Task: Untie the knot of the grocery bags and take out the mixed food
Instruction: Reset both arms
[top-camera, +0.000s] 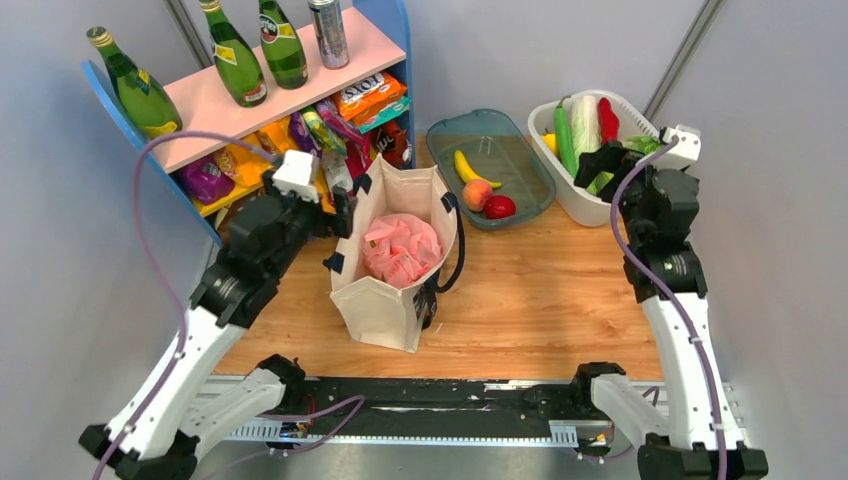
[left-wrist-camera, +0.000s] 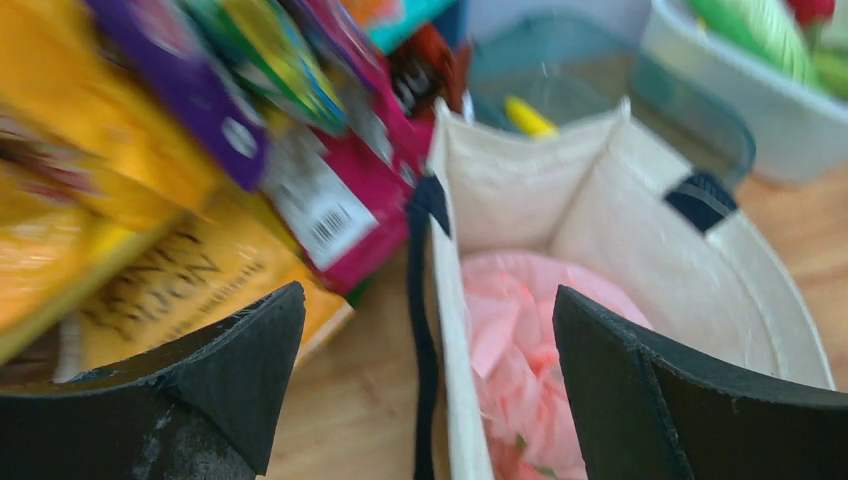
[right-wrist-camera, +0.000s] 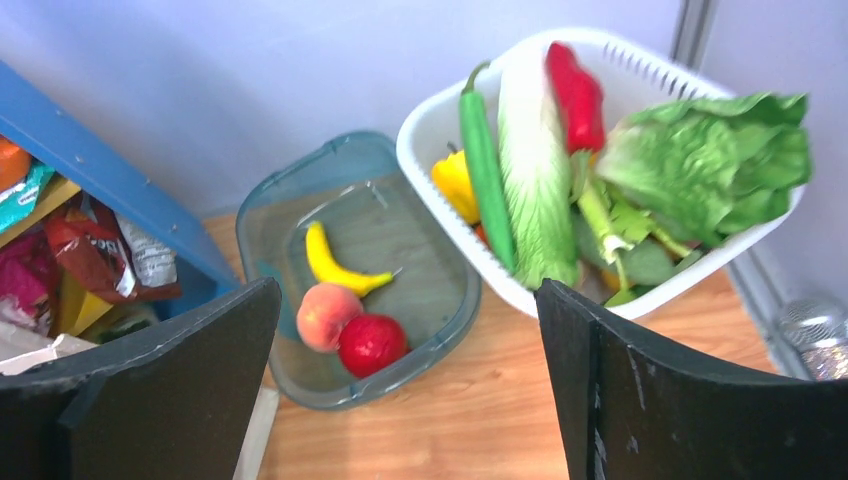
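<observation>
Wooden table (top-camera: 560, 300) bearing the cream canvas tote (top-camera: 385, 300), which is standing upright and open-mouthed near the middle. Blue-and-pink shelf unit (top-camera: 200, 100) is standing behind and to the left of the tote, carrying green bottles (top-camera: 240, 60) above and snack packets (left-wrist-camera: 330, 200) below. White basket (top-camera: 570, 195) is sitting well to the right of the tote, holding lettuce (right-wrist-camera: 710, 160), a pale cabbage (right-wrist-camera: 535, 180), a cucumber (right-wrist-camera: 485, 170) and a red pepper (right-wrist-camera: 575, 95). Teal tray (top-camera: 520, 150) is lying between tote and basket. Pink plastic bag (top-camera: 402, 248) is lying crumpled inside the tote; its knot is not showing clearly among the folds. Left gripper (left-wrist-camera: 430, 295) is hovering at the tote's left rim, fingers spread wide with the rim and navy handle between them, gripping nothing. Right gripper (right-wrist-camera: 408, 285) is hanging far right of the tote, over the basket's near side, fingers likewise wide apart and empty. Banana (top-camera: 470, 168), peach (top-camera: 477, 194) and red round fruit (top-camera: 500, 207) are resting in the tray.
</observation>
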